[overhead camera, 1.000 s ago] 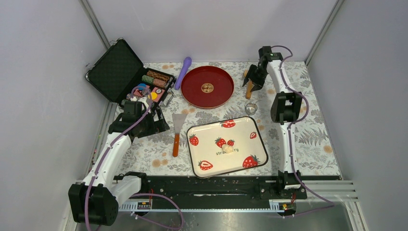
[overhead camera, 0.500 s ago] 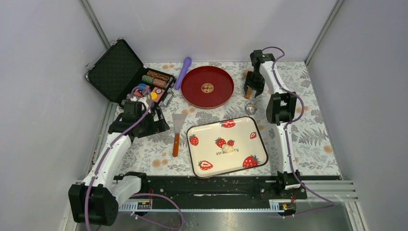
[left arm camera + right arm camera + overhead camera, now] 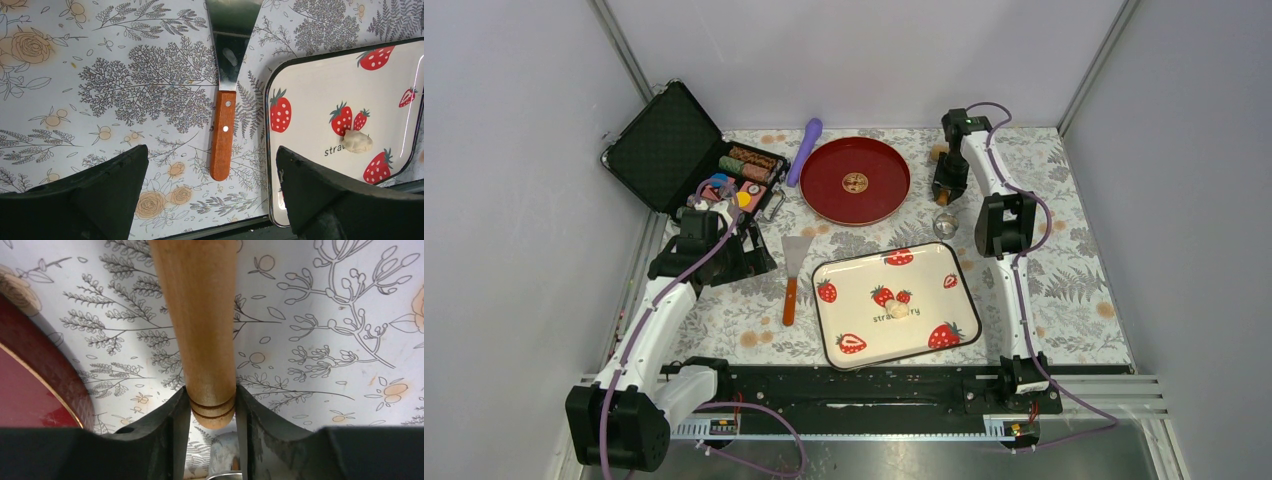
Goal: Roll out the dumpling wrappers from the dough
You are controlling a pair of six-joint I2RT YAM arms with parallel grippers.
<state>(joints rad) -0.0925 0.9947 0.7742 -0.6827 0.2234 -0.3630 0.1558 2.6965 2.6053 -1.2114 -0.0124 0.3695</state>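
The dough (image 3: 897,309) is a small pale lump lying on the strawberry tray (image 3: 924,290); it shows in the left wrist view too, the dough (image 3: 357,141) resting by the printed word on the tray (image 3: 310,100). No dumpling wrappers are in view. At the back right, my right gripper (image 3: 946,188) points down over the wooden roller (image 3: 941,198). Its two fingers press both sides of the roller's (image 3: 200,315) grooved end, so the right gripper (image 3: 212,395) is shut on it. My left gripper (image 3: 749,258) hovers wide open left of the tray, and the left gripper (image 3: 211,150) holds nothing.
A wooden-handled spatula (image 3: 792,275) lies between the left gripper and the tray. A red round plate (image 3: 855,180) sits at the back centre, a purple tool (image 3: 805,150) to its left. An open black case (image 3: 694,150) fills the back left. A metal ring cutter (image 3: 945,226) stands near the roller.
The right arm lowered over the roller, and its fingers closed in against the roller's end. The left arm and the dough stayed still.
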